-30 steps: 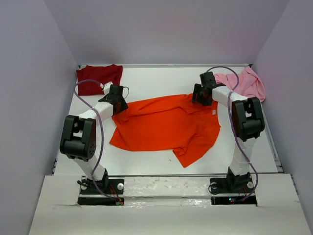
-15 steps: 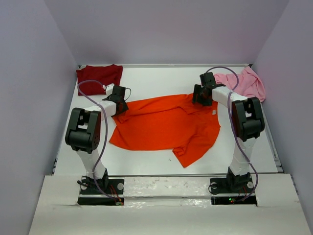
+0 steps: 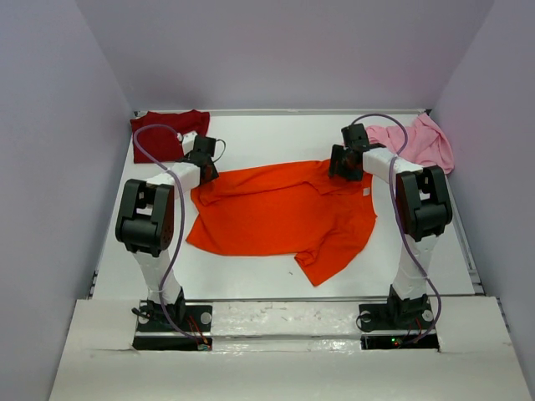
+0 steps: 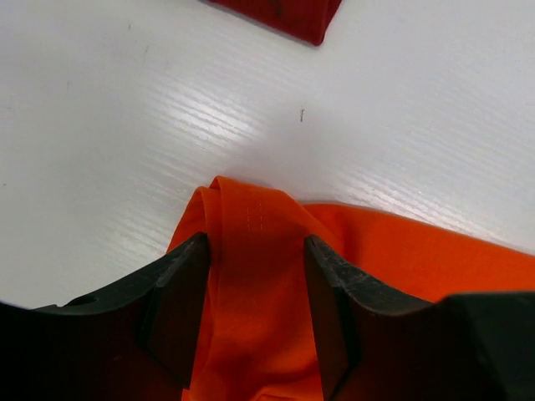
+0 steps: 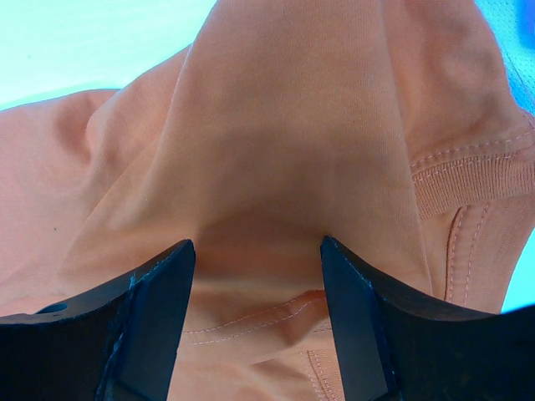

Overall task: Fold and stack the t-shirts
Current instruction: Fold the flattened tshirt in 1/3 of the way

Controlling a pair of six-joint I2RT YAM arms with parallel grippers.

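On my left gripper the jaws stand apart, and a raised fold of the orange t-shirt runs up the gap between the two black fingers. The cloth lies below and between the inner faces, but they do not yet bite on it. The fold's rounded tip, with a faint line of stitching, sticks out just past the fingertips onto the bare white table.

On my right gripper the jaws are apart as well, straddling a broad ridge of the same shirt. A ribbed, stitched hem shows just to the right of that ridge.

From the overhead camera, the left gripper sits at the far-left tip of the orange shirt and the right gripper at its far edge, toward the right. The shirt lies spread and rumpled across the middle of the table, with one sleeve reaching toward the near edge.

The maroon t-shirt lies in the far-left corner of the table, just beyond the left gripper. The pink t-shirt lies bunched in the far-right corner, beside the right arm's wrist.
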